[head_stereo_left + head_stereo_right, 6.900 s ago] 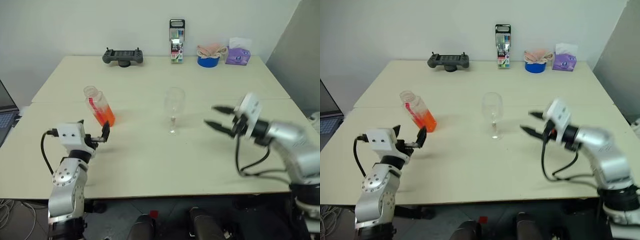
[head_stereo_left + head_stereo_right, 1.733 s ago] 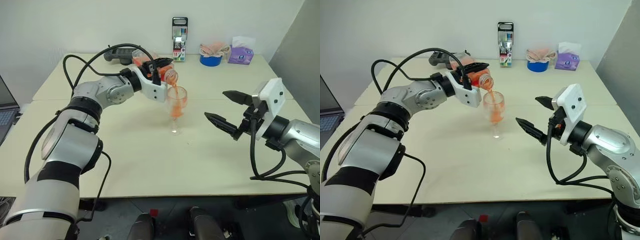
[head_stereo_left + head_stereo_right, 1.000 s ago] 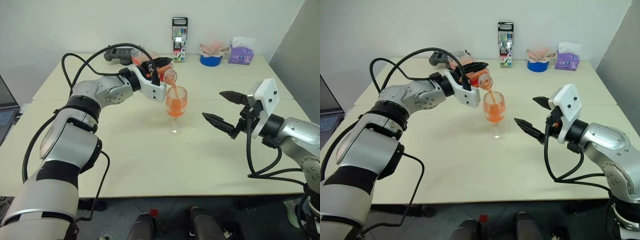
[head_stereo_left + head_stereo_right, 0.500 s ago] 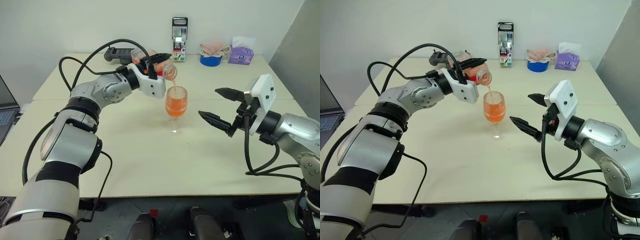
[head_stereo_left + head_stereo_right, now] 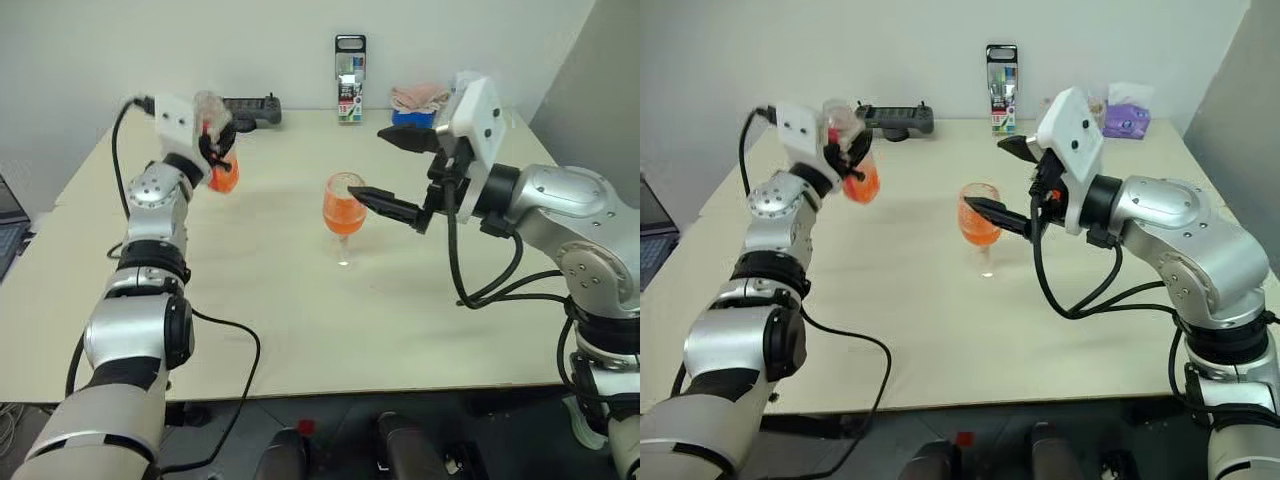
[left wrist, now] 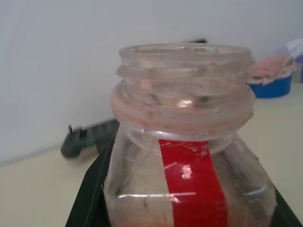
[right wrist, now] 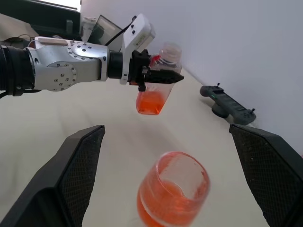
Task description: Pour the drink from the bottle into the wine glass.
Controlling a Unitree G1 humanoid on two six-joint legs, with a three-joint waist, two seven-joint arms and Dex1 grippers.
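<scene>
Left claw [image 5: 212, 143] clamped on the bottle [image 5: 216, 155], held upright and raised above the tabletop [image 5: 290, 290], neck open with no cap, red band down one side, a little of the drink [image 5: 224, 178] pooled orange-red at the bottom below the fingers. Seen from the left wrist: bottle neck and threaded mouth close up, black fingers [image 6: 90, 189] hugging its sides.

Right claw [image 5: 398, 172] spread wide and holding nothing, pointed level across the tabletop toward the wine glass [image 5: 344, 212]. Lower finger [image 5: 392, 209] tipped just beside the bowl of the glass; whether touching, cannot tell. Upper finger reaching out higher and farther back. Seen from the right wrist: both mesh-faced fingers far apart, glass bowl between and ahead of them, bottle and left claw beyond it.

Wine glass standing upright on its foot, near the right claw and well apart from the left claw, bowl filled more than halfway with orange-red drink.

Farther back than both claws, along the wall edge of the tabletop: a dark handheld controller [image 5: 250, 110] behind the left claw, a dark-framed box of coloured pens [image 5: 350, 80] between the two claws, a blue bowl with cloth [image 5: 412, 104] and a purple tissue pack [image 5: 1125, 118] behind the right claw.
</scene>
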